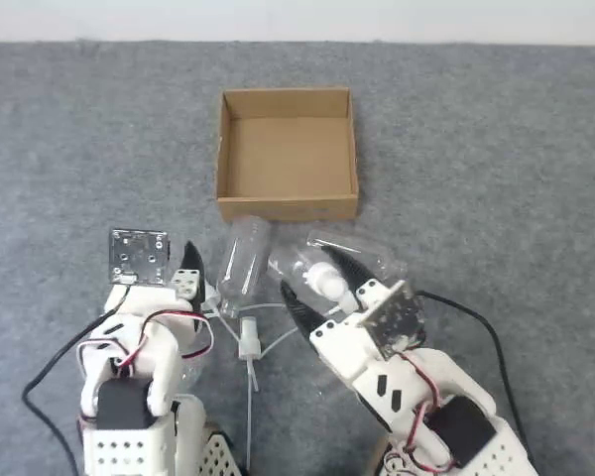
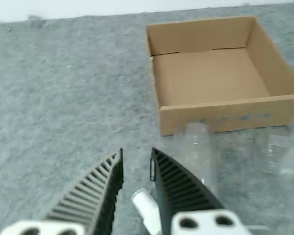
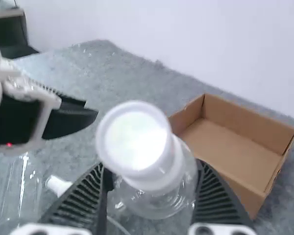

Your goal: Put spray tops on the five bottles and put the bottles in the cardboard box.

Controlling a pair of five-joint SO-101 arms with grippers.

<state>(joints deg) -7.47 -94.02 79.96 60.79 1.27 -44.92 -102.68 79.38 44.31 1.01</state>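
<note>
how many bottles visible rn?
2 for sure: one bottle lying on the carpet just in front of the cardboard box, and one capped bottle held in the right gripper. The clear plastic beside it may be another.

probably a robotics lab or test bench: grey felt mat, bare white wall, loose servo wires

the cardboard box is left open above. its near side is blocked by a lying bottle and the gripped bottle in the right end effector; flanking tabletop is unobstructed.
</note>
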